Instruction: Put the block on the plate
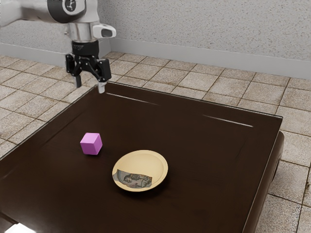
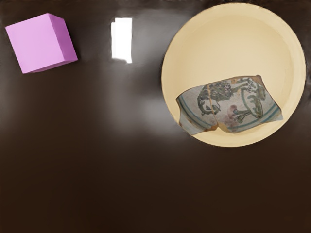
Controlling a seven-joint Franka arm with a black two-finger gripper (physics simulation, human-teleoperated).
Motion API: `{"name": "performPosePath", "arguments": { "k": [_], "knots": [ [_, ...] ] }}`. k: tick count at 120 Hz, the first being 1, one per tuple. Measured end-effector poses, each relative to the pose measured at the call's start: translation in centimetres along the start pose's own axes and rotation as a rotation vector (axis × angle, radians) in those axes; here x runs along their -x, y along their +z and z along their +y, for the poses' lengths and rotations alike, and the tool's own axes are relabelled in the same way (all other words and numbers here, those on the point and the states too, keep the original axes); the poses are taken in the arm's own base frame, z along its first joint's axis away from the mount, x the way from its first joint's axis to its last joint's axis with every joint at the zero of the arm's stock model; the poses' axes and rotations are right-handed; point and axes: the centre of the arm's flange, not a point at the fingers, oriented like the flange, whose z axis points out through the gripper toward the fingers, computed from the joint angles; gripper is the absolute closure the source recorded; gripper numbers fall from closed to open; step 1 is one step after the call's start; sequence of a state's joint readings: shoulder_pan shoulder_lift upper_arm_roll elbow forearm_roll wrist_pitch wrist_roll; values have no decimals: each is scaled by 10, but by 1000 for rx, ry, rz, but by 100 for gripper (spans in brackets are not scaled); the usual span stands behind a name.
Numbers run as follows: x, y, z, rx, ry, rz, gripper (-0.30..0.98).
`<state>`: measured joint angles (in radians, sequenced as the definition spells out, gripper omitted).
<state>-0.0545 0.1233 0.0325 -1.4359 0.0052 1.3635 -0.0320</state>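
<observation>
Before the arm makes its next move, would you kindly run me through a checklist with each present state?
1. Tool open and empty: ok, its fingers stand apart with nothing between them.
2. Block free to grasp: ok, it sits on the table with nothing on top.
3. Tool down at the block: not ok, it hangs up and away from it.
4. Plate face up and separate from the block: ok, a gap shows between them.
5. Patterned patch on the plate fixed, not loose: cannot tell.
</observation>
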Motion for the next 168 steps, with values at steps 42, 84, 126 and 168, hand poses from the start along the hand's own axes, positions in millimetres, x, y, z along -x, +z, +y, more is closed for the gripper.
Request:
{"name": "performPosePath", "arguments": {
  "k": [42, 84, 126, 168],
  "knots": [
    [-97, 105, -82, -13, -184, -27, 0],
    [-140, 205, -125, 80, -288, -36, 0],
    [-143, 255, -153, 102, -352, -35, 0],
    [-151, 294, -167, 94, -324, -30, 0]
  ]
}}
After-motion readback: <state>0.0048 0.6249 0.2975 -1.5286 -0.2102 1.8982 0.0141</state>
